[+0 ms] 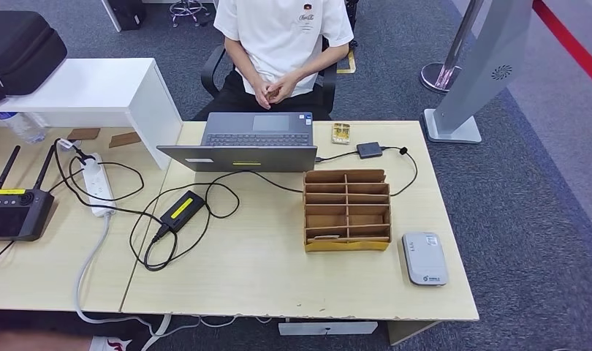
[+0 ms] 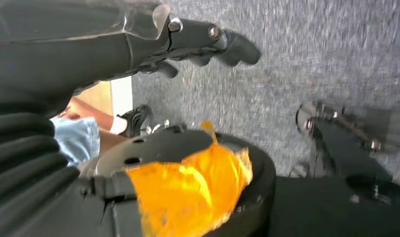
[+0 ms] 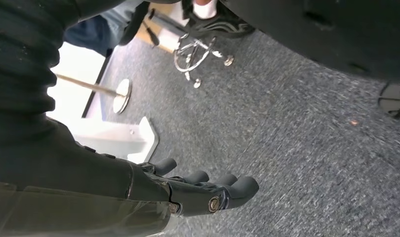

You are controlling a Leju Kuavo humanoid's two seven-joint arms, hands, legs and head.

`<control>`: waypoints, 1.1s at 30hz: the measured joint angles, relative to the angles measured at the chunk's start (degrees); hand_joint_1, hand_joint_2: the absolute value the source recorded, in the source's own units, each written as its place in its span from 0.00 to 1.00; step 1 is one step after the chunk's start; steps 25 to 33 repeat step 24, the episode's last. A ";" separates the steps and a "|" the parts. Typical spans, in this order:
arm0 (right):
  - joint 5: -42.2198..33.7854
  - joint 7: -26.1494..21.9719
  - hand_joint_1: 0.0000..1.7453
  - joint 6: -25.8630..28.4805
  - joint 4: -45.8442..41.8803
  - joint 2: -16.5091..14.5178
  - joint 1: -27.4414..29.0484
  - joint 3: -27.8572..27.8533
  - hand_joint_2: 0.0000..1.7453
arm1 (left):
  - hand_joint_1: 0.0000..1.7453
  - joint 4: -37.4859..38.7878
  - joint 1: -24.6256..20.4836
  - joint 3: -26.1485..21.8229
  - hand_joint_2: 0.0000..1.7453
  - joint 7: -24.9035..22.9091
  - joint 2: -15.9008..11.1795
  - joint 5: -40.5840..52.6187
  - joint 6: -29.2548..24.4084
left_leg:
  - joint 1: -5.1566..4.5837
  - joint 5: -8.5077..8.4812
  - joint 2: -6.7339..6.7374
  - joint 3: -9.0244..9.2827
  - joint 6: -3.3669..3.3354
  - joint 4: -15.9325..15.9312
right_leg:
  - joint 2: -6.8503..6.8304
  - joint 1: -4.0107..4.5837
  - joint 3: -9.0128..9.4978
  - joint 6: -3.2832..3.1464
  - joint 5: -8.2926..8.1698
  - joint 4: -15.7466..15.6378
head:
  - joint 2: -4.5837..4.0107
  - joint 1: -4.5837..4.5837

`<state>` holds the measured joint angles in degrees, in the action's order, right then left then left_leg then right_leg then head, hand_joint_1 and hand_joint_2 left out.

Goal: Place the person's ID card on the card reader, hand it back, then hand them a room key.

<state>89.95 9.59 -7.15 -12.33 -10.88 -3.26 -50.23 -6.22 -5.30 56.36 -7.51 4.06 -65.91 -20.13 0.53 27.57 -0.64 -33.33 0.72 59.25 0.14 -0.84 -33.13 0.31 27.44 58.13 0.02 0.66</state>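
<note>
Card reader point(image 1: 424, 257): rounded grey slab, flat on wood desk point(image 1: 264, 285) | both hands' fingers point(image 2: 227, 44) point(image 3: 222, 190): loosely extended, empty

Head view: high, looking forward and down over whole counter point(image 1: 278, 285), person point(image 1: 282, 44) seated past far edge. Left wrist view: close behind left hand point(image 2: 198, 42), facing grey carpet point(image 2: 311, 54). Right wrist view: close behind right hand point(image 3: 198, 190), same carpet point(image 3: 297, 148). All share carpet.

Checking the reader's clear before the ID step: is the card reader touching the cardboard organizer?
Apart. The head view shows a strip of bare desk between the card reader and the cardboard organizer; the reader lies to its right, near the desk's front edge.
</note>
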 joint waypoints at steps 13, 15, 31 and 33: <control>-2.99 1.77 0.00 15.84 0.55 0.27 0.18 2.67 1.00 | 0.00 1.19 0.12 -1.16 1.00 5.67 -0.60 -9.01 -16.85 | 0.05 0.02 0.01 -0.07 0.03 -0.03 | 0.01 0.08 0.02 -0.04 0.03 0.01 | 0.00 -0.04; -4.83 2.92 0.00 26.06 0.26 0.50 0.40 1.89 1.00 | 0.00 2.59 1.66 -3.26 1.00 9.60 -2.73 -14.23 -18.81 | 0.10 0.12 0.09 -0.02 0.13 -0.05 | 0.11 0.12 0.05 -0.11 0.09 0.02 | 0.00 -0.04; -9.04 4.76 0.00 44.60 -0.91 1.66 2.34 -3.16 1.00 | 0.00 5.23 13.96 -15.66 1.00 22.40 -10.20 -22.95 -19.06 | 0.12 0.42 0.29 0.14 0.23 -0.06 | 0.28 0.14 -0.01 -0.26 0.42 0.02 | 0.00 -0.01; -9.04 4.76 0.00 44.60 -0.91 1.66 2.34 -3.16 1.00 | 0.00 5.23 13.96 -15.66 1.00 22.40 -10.20 -22.95 -19.06 | 0.12 0.42 0.29 0.14 0.23 -0.06 | 0.28 0.14 -0.01 -0.26 0.42 0.02 | 0.00 -0.01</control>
